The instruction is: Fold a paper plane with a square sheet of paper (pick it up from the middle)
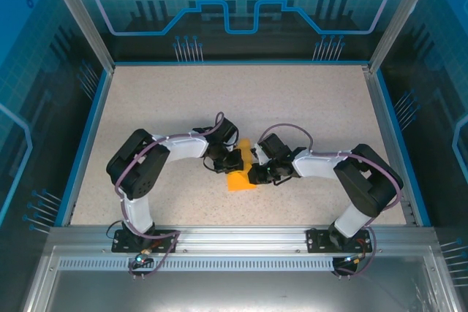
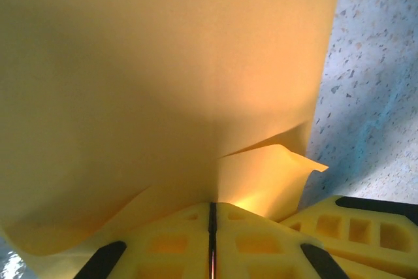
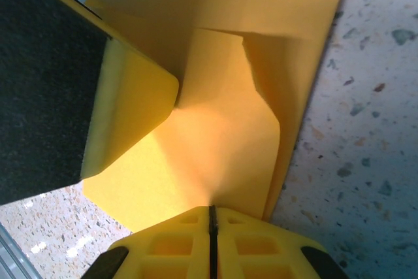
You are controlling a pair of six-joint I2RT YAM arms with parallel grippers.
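The square sheet of paper [image 1: 241,180] is a folded, creased orange piece held between both grippers at the table's middle front. My left gripper [image 1: 234,161] pinches it from the left and my right gripper [image 1: 257,174] from the right. In the left wrist view the paper [image 2: 163,83] rises from the shut yellow jaws of the left gripper [image 2: 212,205], with a folded flap to the right. In the right wrist view the paper [image 3: 222,129] runs into the shut right gripper [image 3: 211,210], and a left finger [image 3: 130,109] presses its upper left.
The speckled table [image 1: 292,107] is bounded by blue rails and glass walls. A metal ledge [image 1: 234,239] with both arm bases runs along the near edge. Bare tabletop [image 3: 366,129] lies just right of the paper.
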